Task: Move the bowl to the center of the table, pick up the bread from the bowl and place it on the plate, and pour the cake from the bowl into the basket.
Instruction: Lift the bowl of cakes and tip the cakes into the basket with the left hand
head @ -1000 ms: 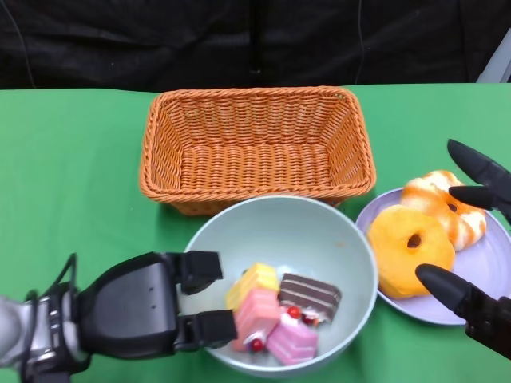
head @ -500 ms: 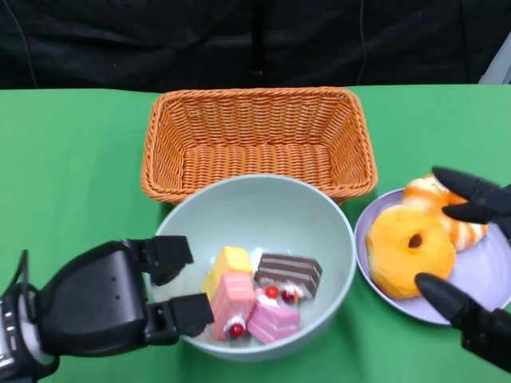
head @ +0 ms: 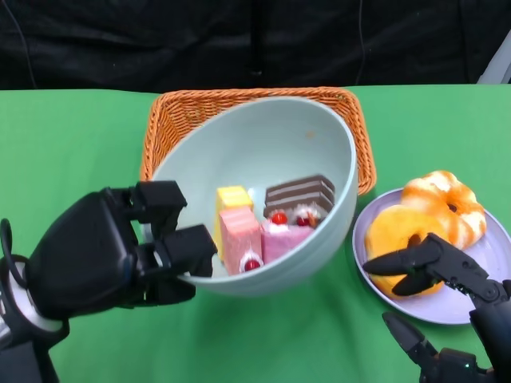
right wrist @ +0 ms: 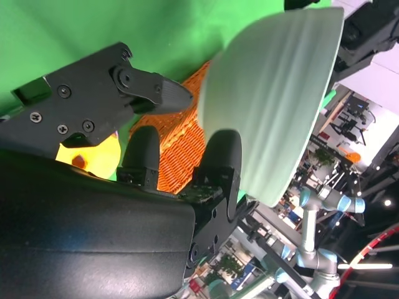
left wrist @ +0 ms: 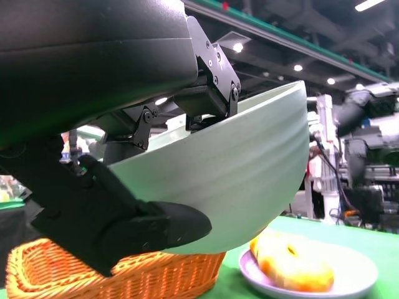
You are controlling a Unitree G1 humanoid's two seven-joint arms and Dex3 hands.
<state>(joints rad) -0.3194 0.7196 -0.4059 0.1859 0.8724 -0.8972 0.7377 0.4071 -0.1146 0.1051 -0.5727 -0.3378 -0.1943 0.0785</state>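
Note:
My left hand [head: 112, 251] grips the near-left rim of the pale green bowl [head: 263, 144] and holds it lifted off the table, in front of and partly over the orange wicker basket [head: 172, 108]. Several small cake pieces [head: 263, 223] lie in the bowl: yellow, pink and chocolate-striped. The left wrist view shows the bowl [left wrist: 243, 187] raised above the basket [left wrist: 124, 277]. Two round breads [head: 435, 211] sit on the lilac plate [head: 479, 299] at the right. My right hand [head: 447, 303] hovers open over the plate's near side, holding nothing.
The green table [head: 72, 144] extends left and right of the basket. A black backdrop closes off the far edge. In the right wrist view, the bowl [right wrist: 274, 99] and basket [right wrist: 181, 149] lie beyond my fingers [right wrist: 143, 87].
My left hand has lifted the bowl off the table and carried it toward the basket, covering most of it. The cakes slid within the bowl. My right hand has drawn nearer over the plate.

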